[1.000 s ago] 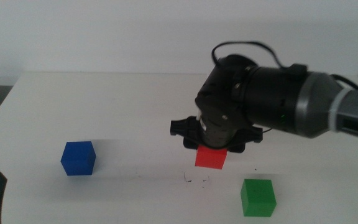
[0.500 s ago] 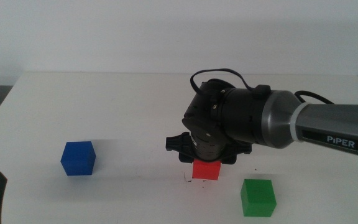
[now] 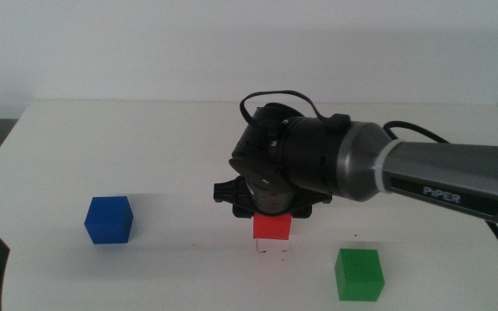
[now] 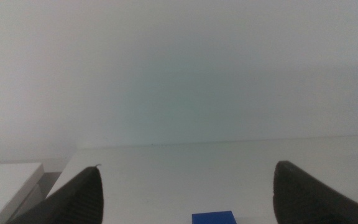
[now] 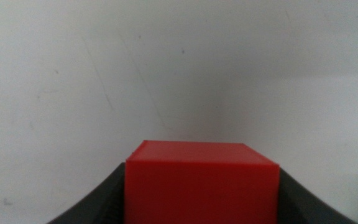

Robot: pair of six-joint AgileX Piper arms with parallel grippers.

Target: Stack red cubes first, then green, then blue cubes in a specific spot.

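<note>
Red cube [image 3: 272,226]: pinched in right pincer [image 3: 271,216] — just above the scribble-marked spot [image 3: 272,251]
Left pincer [image 4: 185,193]: spread — waiting at surface's [image 3: 145,138] near-left edge
Blue cube [image 3: 109,219]: left
Green cube [image 3: 359,274]: near-right

Red cube [image 3: 272,226] now leftward, above marks [image 3: 271,250].

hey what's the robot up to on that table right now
The right gripper holds the red cube between its jaws, just above the scribble-marked spot on the white table. The green cube and blue cube sit apart, untouched. The left gripper waits, open, at the table's near left edge.
</note>
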